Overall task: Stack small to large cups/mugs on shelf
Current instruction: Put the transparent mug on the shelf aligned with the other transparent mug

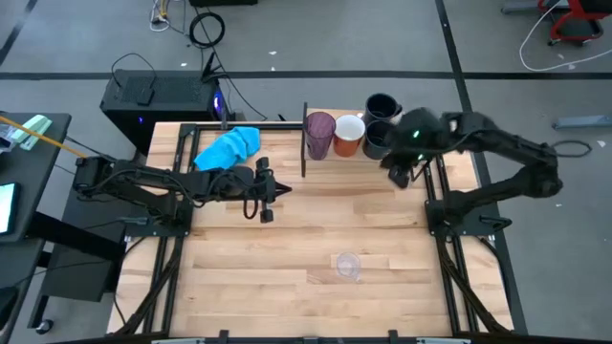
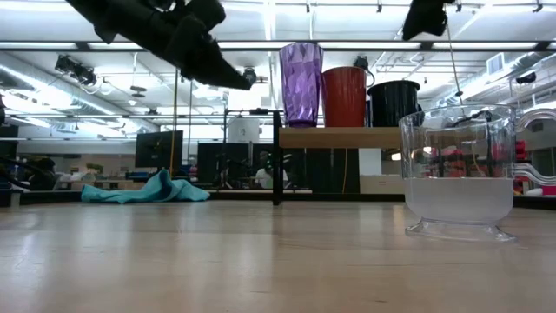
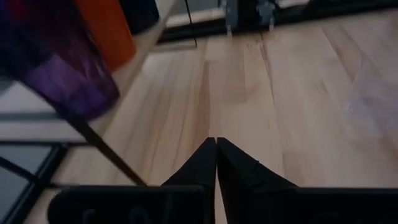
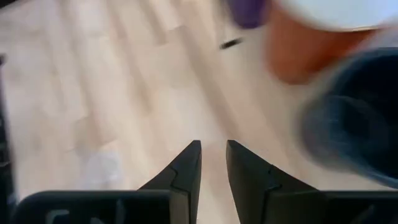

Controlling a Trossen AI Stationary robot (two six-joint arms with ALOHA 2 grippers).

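One small clear cup (image 1: 346,265) stands near the bench's (image 1: 287,287) front edge: light, thin-walled, slippery; grip its rim. Left hand (image 1: 267,196) clenched empty; right hand (image 1: 400,173) slightly parted, empty.

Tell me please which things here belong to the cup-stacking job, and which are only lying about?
Belong to the job:
purple tumbler
orange mug
two black mugs
clear cup
shelf

Only lying about:
blue cloth
black box behind the table
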